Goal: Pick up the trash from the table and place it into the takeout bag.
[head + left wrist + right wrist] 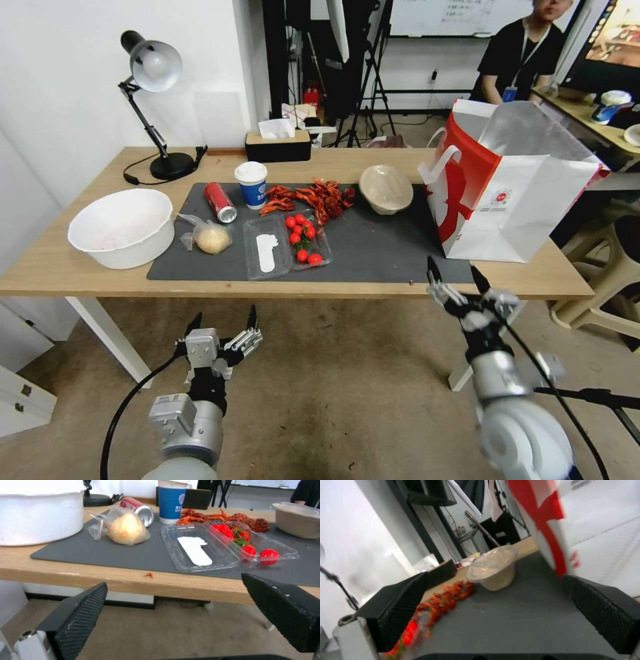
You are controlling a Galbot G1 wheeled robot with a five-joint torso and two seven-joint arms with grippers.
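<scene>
Nothing bagged yet, by the look: can (219, 202), cup (252, 184), bun bag (210, 237), lidded bowl (386, 189) all on bench mat (373, 247). Takeout bag (513, 200) upright at right end. Left hand (223, 328) and right hand (457, 278) both open, empty, near front edge.

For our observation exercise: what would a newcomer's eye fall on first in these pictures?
Probably the takeout bag, tall, white and red, standing open on the table's right end. Next, the red crayfish shells and cherry tomatoes on the dark mat. Both the left gripper and the right gripper are open, near the table's front edge.
</scene>
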